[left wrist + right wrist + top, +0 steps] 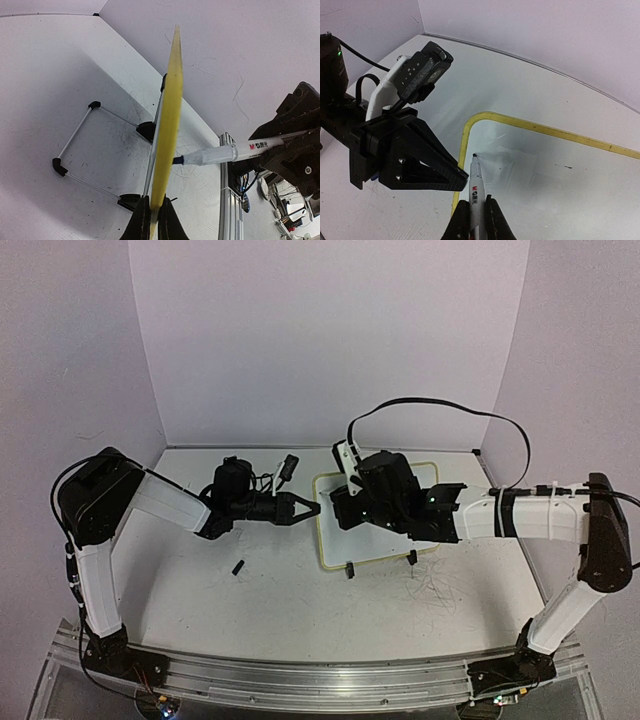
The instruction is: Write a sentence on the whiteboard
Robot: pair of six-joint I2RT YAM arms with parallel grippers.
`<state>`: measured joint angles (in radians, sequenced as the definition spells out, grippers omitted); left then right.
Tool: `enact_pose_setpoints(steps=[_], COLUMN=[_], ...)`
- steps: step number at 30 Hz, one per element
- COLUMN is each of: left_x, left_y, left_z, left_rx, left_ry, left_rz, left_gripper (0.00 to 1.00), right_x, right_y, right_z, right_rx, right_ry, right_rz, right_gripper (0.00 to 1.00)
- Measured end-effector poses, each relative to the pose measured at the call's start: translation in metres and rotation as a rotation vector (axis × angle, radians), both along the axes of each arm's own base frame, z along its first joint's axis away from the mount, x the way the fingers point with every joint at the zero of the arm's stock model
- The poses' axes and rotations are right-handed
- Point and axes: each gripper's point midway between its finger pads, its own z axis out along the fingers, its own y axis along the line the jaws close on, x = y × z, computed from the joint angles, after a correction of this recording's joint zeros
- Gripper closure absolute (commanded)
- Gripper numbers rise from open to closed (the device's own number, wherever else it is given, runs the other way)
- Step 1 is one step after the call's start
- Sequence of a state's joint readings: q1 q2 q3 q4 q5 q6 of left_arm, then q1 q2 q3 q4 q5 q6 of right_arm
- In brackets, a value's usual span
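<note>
The whiteboard [330,535] has a thin yellow frame and lies mid-table, partly under my right arm. My left gripper [312,508] is shut on its left edge; the left wrist view shows the yellow edge [167,125] pinched between the jaws of the left gripper [152,210]. My right gripper [475,207] is shut on a white marker [476,187]. The marker's dark tip meets the whiteboard [545,175] close to its rounded corner, a short way from the left gripper [462,176]. No sentence shows on the bare white surface in view, only a few faint specks.
A small black cap [239,566] lies on the table left of the board. Two black clips [350,570] stick out of the board's near edge. A wire stand [75,150] lies behind the board. Walls close in on three sides.
</note>
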<state>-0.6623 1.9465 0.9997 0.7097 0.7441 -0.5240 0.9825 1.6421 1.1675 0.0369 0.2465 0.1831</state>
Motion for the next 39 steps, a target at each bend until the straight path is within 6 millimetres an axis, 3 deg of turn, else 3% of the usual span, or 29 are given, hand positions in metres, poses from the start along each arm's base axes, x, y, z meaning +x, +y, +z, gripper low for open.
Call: enact_pose_setpoints(steps=[31,39], left_x=[0.000,0.001], left_y=[0.000,0.001], left_z=[0.000,-0.001], left_rx=[0.001,0.003], left_ry=[-0.001,0.000], left_rz=[0.003,0.010], left_gripper=[1.00,1.00], right_x=[0.005,0.001], right_y=[-0.003,-0.005], right_z=[0.000,-0.010], right_rx=[0.008,0.000], right_ry=[-0.009,0.010], right_rz=[-0.038,-0.041], right_gripper=[1.00,1.00])
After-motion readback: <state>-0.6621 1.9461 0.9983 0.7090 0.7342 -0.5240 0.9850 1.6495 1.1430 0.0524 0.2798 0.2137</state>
